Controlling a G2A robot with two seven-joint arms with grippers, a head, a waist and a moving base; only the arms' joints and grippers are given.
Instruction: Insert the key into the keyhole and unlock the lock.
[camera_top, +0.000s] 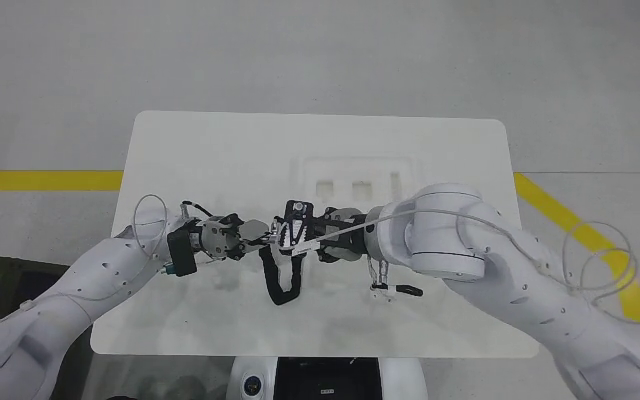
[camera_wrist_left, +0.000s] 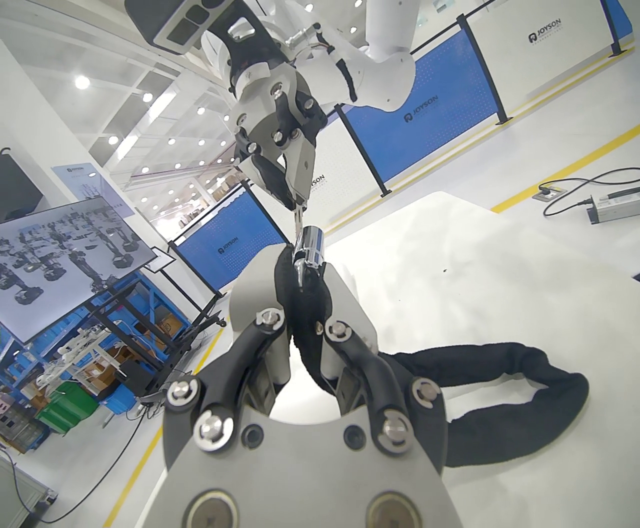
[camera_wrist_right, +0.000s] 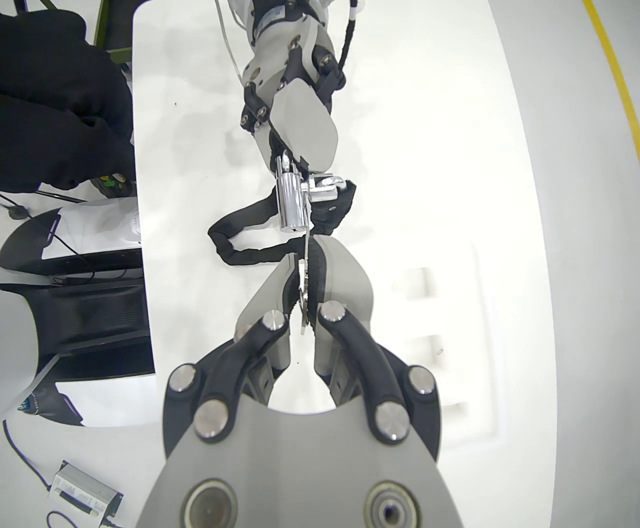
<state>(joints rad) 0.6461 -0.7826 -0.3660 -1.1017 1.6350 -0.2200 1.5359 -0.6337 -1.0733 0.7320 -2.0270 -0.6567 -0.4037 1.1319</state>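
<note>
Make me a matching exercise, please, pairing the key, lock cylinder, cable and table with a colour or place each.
Things:
1 key
2 lock cylinder
3 cable
4 table

Descriptions:
A white
B black, clamped in the left gripper
C shiny chrome
D pinched in the right gripper

Pairs: 1-D, 2-C, 3-B, 4-A.

Each blue barrier (camera_wrist_left: 450, 95) bears a dark logo with a word. A white panel (camera_wrist_left: 542, 60) bears the same.
</note>
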